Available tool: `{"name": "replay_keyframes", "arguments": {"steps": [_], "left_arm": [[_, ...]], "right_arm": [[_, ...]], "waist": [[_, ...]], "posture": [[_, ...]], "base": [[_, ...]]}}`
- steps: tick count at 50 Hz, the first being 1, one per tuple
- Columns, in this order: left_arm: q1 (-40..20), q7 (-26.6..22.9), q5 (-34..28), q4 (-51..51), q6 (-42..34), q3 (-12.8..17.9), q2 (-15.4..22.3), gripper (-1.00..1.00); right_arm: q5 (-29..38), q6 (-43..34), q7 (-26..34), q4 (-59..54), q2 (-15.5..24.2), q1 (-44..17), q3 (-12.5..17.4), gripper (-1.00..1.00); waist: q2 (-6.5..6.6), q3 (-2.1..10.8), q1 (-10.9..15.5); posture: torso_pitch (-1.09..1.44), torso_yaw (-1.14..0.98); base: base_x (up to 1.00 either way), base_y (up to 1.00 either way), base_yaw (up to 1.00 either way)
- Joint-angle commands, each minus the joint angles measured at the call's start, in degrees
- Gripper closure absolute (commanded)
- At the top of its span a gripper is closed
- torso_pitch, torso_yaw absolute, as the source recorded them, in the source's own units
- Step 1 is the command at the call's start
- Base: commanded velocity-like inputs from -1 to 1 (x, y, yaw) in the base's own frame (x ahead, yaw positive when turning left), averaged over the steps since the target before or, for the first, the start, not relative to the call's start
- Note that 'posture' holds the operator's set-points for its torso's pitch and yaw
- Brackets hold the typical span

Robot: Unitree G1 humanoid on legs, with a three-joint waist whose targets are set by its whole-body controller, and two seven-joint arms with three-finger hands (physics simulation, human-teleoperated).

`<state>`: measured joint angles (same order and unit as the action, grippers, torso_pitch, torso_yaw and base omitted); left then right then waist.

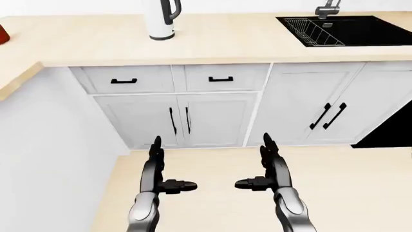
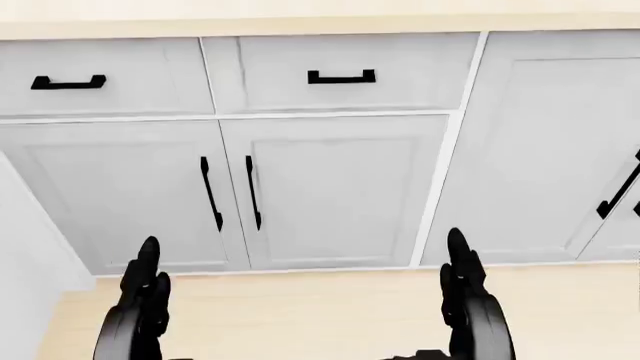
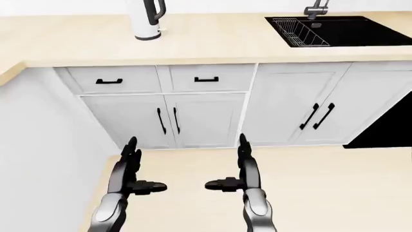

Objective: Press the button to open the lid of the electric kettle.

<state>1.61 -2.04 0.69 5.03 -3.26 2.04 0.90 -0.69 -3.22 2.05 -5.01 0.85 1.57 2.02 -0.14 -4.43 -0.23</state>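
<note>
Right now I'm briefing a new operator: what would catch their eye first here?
The two dark robot hands, left robot hand and right robot hand, held open and empty low in the left-eye view. Beyond them, the white electric kettle at top on the wooden counter, and the black sink top right.

No text, label, brand or number is legible anywhere.

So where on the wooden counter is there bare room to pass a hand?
Widest bare stretch: between the white electric kettle and the black sink. Smaller patch left of the kettle, toward a red object at the edge. The sink's wire rack crowds that end.
</note>
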Motion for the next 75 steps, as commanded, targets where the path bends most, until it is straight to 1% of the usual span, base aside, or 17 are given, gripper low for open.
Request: {"name": "replay_keyframes", "arguments": {"steps": [1, 2, 3, 4, 5, 7, 8, 12, 15, 20, 25, 31, 41, 49, 53, 61, 75], "left_arm": [[-1.8, 0.2, 0.1, -5.8, 1.8, 0.2, 0.3, -1.0], [-1.6, -0.2, 0.1, -6.1, 1.6, 0.1, 0.4, -1.0], [-1.0, -1.2, -0.7, -7.0, 1.5, -0.7, 0.7, -1.0], [-1.2, -1.3, -0.7, -6.8, 1.3, -0.4, 0.6, -1.0], [-1.3, -2.1, 0.6, -7.8, -0.3, 0.2, 0.6, -1.0], [-1.5, -2.3, 0.8, -9.2, -1.5, 0.9, 1.0, -1.0], [-1.5, -2.4, 0.5, -9.8, -1.9, 1.0, 1.2, -1.0], [-2.2, -3.2, 1.2, -17.2, -8.9, 1.8, 1.6, -1.0], [-3.2, -3.6, 1.8, -20.8, -12.1, 3.3, 2.3, -1.0], [-6.2, -3.5, 2.8, -30.2, -21.0, 6.5, 4.1, -1.0], [-8.6, -3.6, 3.0, -36.6, -27.5, 8.3, 5.4, -1.0], [-13.1, -3.9, 4.4, -42.5, -35.1, 12.0, 8.4, -1.0], [-19.0, -3.6, 8.0, -45.1, -41.6, 18.4, 14.6, -1.0], [-22.0, -2.1, 10.3, -47.2, -45.9, 19.8, 17.4, -1.0], [-22.8, -1.6, 11.0, -48.0, -47.3, 20.3, 18.4, -1.0], [-22.6, -1.3, 11.3, -48.5, -48.0, 20.2, 18.7, -1.0], [-23.5, -1.1, 12.2, -49.5, -49.7, 21.7, 20.1, -1.0]], "right_arm": [[-0.9, 2.1, 1.1, 5.2, 0.2, -1.4, -0.2, -1.0], [-1.0, 1.9, 1.2, 5.3, 0.2, -1.4, -0.2, -1.0], [-1.3, 0.6, 1.0, 5.4, 0.2, -2.0, 0.1, -1.0], [-1.0, 0.6, 0.9, 5.6, 0.3, -2.1, 0.1, -1.0], [-0.9, 0.0, 0.9, 5.6, 0.5, -2.2, 0.3, -1.0], [-1.5, -1.2, 1.0, 6.6, 0.9, -2.9, 1.1, -1.0], [-1.7, -2.0, 0.8, 7.5, 0.9, -3.1, 1.4, -1.0], [-2.3, -5.7, 1.1, 12.2, 1.1, -3.4, 1.6, -1.0], [-2.8, -8.7, 1.3, 15.5, 1.4, -4.1, 2.1, -1.0], [-4.6, -15.8, 1.5, 22.0, 2.6, -6.8, 3.9, -1.0], [-5.9, -21.4, 2.0, 27.3, 3.8, -9.0, 5.3, -1.0], [-8.1, -28.8, 1.3, 32.5, 6.6, -15.3, 8.4, -1.0], [-12.1, -35.2, -0.9, 35.4, 10.6, -21.1, 11.7, -1.0], [-14.4, -38.1, -2.6, 36.9, 13.0, -24.1, 13.3, -1.0], [-14.8, -38.2, -3.0, 37.0, 13.4, -24.3, 13.3, -1.0], [-14.9, -38.0, -3.1, 37.1, 13.6, -24.0, 13.2, -1.0], [-15.0, -38.7, -3.1, 37.4, 13.8, -24.4, 13.3, -1.0]], "waist": [[-0.45, 0.05, -0.1], [-0.43, 2.04, 0.1], [-0.06, 3.55, 0.4], [-0.04, 2.97, 0.4], [-0.37, 0.93, 0.3], [-0.43, 4.0, 0.4], [-0.41, 4.32, 0.5], [-0.27, 4.48, 0.5], [-0.2, 4.64, 0.5], [-0.1, 5.2, 0.5], [-0.03, 5.25, 0.5], [0.06, 4.95, 0.5], [0.11, 4.17, 0.4], [0.22, 3.8, 0.5], [0.19, 3.58, 0.5], [0.29, 3.57, 0.5], [0.32, 3.37, 0.5]], "posture": [[0.0, 0.0], [0.0, 0.0], [0.0, 0.0], [0.0, 0.0], [0.0, 0.0], [0.0, 0.0], [0.0, 0.0], [0.0, 0.0], [0.0, 0.0], [0.0, 0.0], [0.0, 0.0], [0.0, 0.0], [0.0, 0.0], [0.0, 0.0], [0.0, 0.0], [0.0, 0.0], [0.0, 0.0]], "base": [[0.0, 0.0, 0.0], [0.0, 0.0, 0.0], [0.0, 0.0, 0.0], [0.0, 0.0, 0.0], [0.0, 0.0, 0.0], [0.0, 0.0, 0.0], [0.0, 0.0, 0.0], [0.0, 0.0, 0.0], [0.0, 0.0, 0.0], [0.0, 0.0, 0.0], [0.0, 0.0, 0.0], [0.0, 0.0, 0.0], [0.0, 0.0, 0.0], [0.0, 0.0, 0.0], [0.0, 0.0, 0.0], [0.0, 0.0, 0.0], [0.01, 0.0, 0.0]]}}
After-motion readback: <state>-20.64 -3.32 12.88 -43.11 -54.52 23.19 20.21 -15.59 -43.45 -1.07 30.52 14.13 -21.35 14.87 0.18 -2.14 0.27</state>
